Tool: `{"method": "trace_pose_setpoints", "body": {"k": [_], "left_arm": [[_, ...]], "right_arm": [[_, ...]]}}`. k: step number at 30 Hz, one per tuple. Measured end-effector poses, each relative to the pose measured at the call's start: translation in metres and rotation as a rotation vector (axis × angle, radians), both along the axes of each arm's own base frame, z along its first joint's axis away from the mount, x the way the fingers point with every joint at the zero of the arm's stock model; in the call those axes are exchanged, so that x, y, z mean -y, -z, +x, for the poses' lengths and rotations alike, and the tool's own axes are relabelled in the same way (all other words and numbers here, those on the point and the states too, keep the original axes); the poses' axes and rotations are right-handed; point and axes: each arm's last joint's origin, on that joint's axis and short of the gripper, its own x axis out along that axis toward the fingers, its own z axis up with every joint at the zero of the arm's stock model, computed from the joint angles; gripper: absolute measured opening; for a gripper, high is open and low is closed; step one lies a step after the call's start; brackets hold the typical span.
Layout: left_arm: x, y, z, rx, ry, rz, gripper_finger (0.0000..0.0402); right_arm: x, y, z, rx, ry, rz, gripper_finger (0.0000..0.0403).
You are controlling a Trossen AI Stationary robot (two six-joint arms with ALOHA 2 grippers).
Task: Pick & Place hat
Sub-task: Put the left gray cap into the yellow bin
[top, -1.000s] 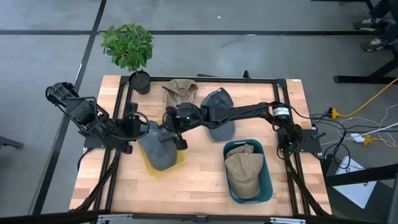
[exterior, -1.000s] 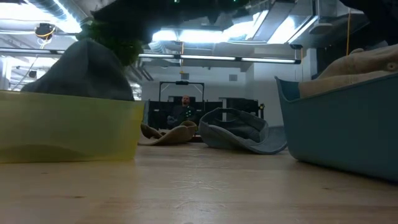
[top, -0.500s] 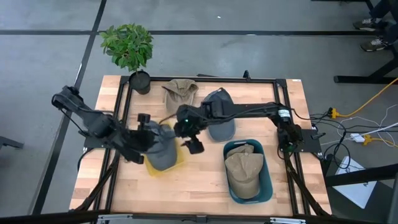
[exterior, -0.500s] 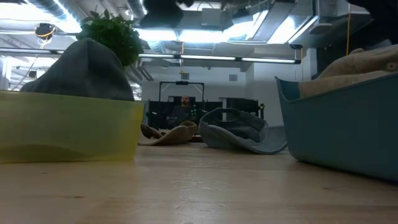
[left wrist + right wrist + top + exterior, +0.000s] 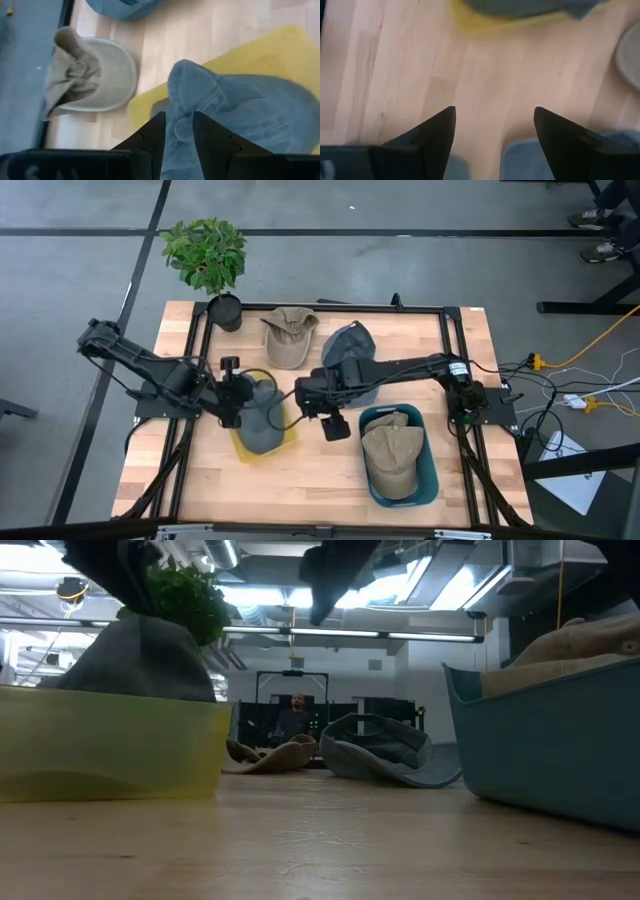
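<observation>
1. The left gripper (image 5: 175,131) hovers over the grey-blue hat (image 5: 258,416) that lies in the yellow tray (image 5: 283,441). In the left wrist view its two fingers stand a narrow gap apart, with hat fabric directly beyond them. They do not appear to be pinching anything.

2. The right gripper (image 5: 495,131) hangs above bare table (image 5: 320,480), between the yellow tray on one side of it and the blue bin (image 5: 430,480) on the other. Its fingers are spread wide and hold nothing.

3. Judged from this, one placement looks complete: the grey-blue hat sits in the tray, and neither gripper carries a hat.

4. Two hats lie loose on the table, beyond both grippers toward the potted plant (image 5: 208,258): a tan hat (image 5: 287,335) and a blue hat (image 5: 352,360) beside it. The blue one lies just behind the right arm.

5. The next move likely calls for a gripper to travel to one loose hat, descend with fingers apart, and close on its crown or brim.

6. Containers: the yellow tray holds the one grey-blue hat, which fills most of it. The blue bin holds tan hats (image 5: 392,455), apparently stacked; the exact count cannot be told.
</observation>
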Motion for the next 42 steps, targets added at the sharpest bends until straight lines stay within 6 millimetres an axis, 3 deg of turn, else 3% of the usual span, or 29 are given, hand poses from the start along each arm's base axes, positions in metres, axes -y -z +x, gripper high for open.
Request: {"method": "trace_pose_setpoints", "body": {"k": [5, 11, 18, 24, 29, 32, 42], "left_arm": [[-0.009, 0.032, -0.011, 0.052, -0.037, -0.097, 0.0088], [-0.018, 0.072, -0.021, -0.022, -0.126, -0.107, 0.0083], [-0.015, 0.052, -0.015, 0.112, -0.107, -0.021, 0.0082], [-0.017, 0.03, -0.014, 0.202, -0.124, 0.047, 0.0083], [-0.017, 0.014, -0.012, 0.245, -0.113, 0.053, 0.0082], [-0.016, 0.016, -0.012, 0.216, -0.102, -0.035, 0.008], [-0.022, 0.058, -0.015, 0.051, -0.188, -0.037, 0.0073]], "right_arm": [[0.0, -0.004, -0.01, -0.052, 0.035, -0.001, 0.0267], [0.002, -0.031, -0.029, -0.003, 0.109, -0.043, 0.0267], [0.001, -0.061, -0.056, 0.07, 0.199, -0.153, 0.0267], [0.001, -0.073, -0.077, 0.08, 0.291, -0.266, 0.0267], [0.004, -0.067, -0.096, 0.104, 0.339, -0.264, 0.0267], [0.006, -0.056, -0.11, 0.143, 0.364, -0.237, 0.0267], [0.005, -0.026, -0.15, 0.282, 0.405, -0.123, 0.0267]]}}
